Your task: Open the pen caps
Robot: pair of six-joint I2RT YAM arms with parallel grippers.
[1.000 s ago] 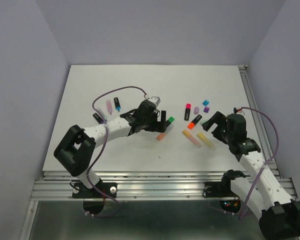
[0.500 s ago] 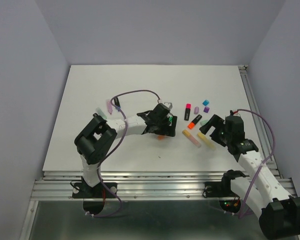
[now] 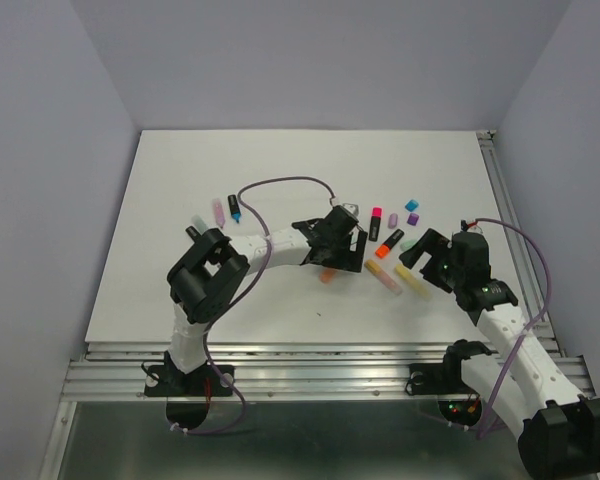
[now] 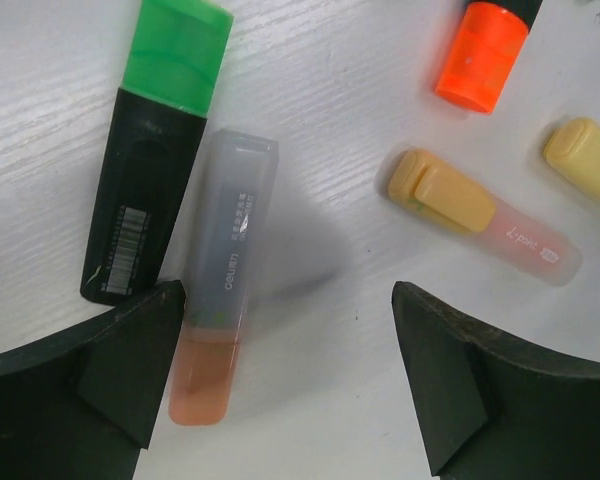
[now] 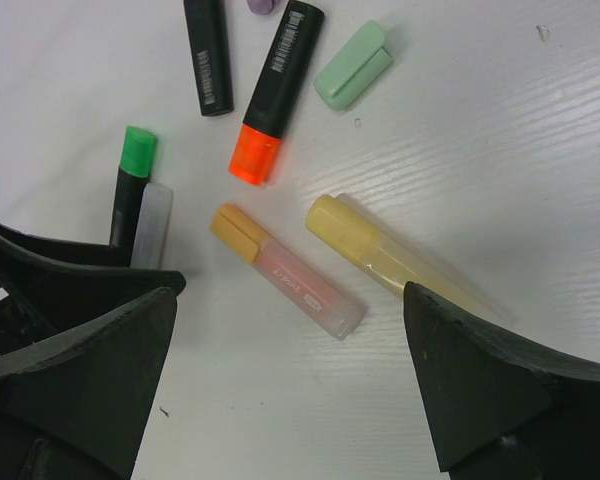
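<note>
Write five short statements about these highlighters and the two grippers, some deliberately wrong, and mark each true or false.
1. The left gripper and the right gripper are both open and hold nothing. True.
2. The green cap is off its black barrel. False: it sits on the barrel.
3. The orange cap lies between the left gripper's fingers. False: it lies out beyond them.
4. A mint-green cap lies loose on the table, touching no pen. True.
5. The peach-capped clear pen lies right beside that black barrel. True.
</note>
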